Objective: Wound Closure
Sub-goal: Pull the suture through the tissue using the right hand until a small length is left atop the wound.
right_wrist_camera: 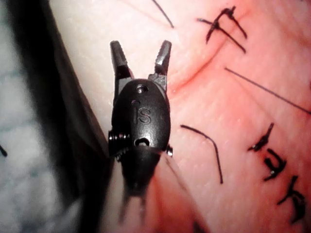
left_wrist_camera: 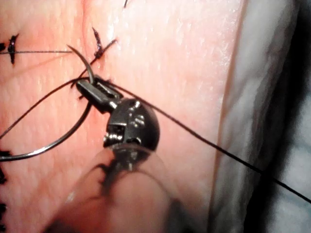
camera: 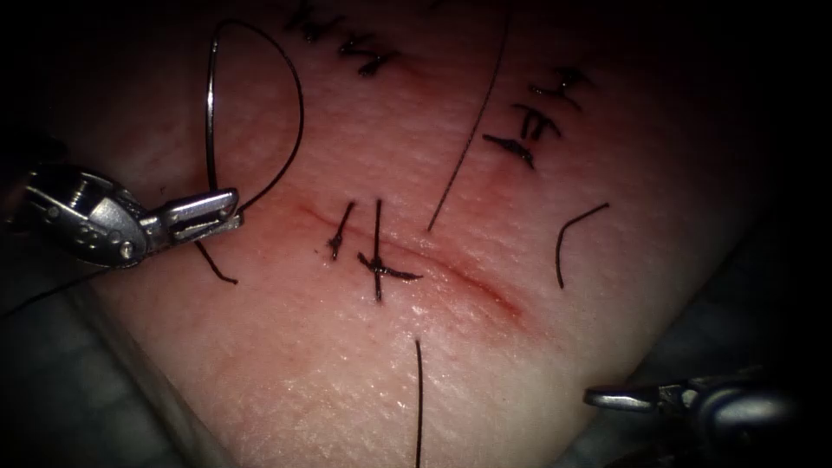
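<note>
My left end effector pinches the curved needle near one end, left of the cut, with the arc rising clear above the tissue. The thread loops back from the needle toward the jaws. My right end effector hovers spread and empty at the tissue's lower right edge.

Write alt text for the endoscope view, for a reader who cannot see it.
The left gripper, shut on the curved needle near one end, holds it above the tissue, left of the cut; the needle is not in the tissue. Thread arcs from the needle back toward the gripper. The right gripper sits low at the tissue's right edge, holding nothing, and stitches cross the cut.
</note>
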Available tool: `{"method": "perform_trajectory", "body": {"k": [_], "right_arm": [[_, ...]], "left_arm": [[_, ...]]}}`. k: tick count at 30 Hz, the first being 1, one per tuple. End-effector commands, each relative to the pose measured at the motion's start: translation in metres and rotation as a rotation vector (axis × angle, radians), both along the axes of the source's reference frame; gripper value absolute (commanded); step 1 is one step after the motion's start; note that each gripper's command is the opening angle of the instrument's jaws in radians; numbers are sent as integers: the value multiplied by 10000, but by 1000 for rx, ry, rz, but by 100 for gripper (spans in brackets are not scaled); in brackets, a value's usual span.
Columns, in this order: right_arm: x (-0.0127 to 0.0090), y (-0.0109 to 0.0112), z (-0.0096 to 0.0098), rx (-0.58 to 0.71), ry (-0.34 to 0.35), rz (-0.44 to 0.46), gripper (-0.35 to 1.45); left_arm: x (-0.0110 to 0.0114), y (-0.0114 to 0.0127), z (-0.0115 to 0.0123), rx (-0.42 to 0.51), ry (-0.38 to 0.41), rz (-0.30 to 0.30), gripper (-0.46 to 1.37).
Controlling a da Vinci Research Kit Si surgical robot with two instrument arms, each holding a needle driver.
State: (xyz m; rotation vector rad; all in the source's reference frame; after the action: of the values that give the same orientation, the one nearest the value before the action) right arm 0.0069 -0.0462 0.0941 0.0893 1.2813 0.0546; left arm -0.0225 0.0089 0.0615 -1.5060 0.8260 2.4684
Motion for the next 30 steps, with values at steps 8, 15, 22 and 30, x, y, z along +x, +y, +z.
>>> {"method": "perform_trajectory", "body": {"k": [8,15,22,30], "right_arm": [[29,0,59,-34,-23,21,120],[62,-11,95,-46,-67,27,120],[84,-17,113,-48,-70,16,119],[109,-20,121,-45,-63,9,119]], "left_arm": [[2,0,-3,5,0,8,-35],[-2,1,-2,10,-1,3,-35],[-2,2,-2,11,-2,3,-35],[-3,2,-2,15,-6,2,-35]]}}
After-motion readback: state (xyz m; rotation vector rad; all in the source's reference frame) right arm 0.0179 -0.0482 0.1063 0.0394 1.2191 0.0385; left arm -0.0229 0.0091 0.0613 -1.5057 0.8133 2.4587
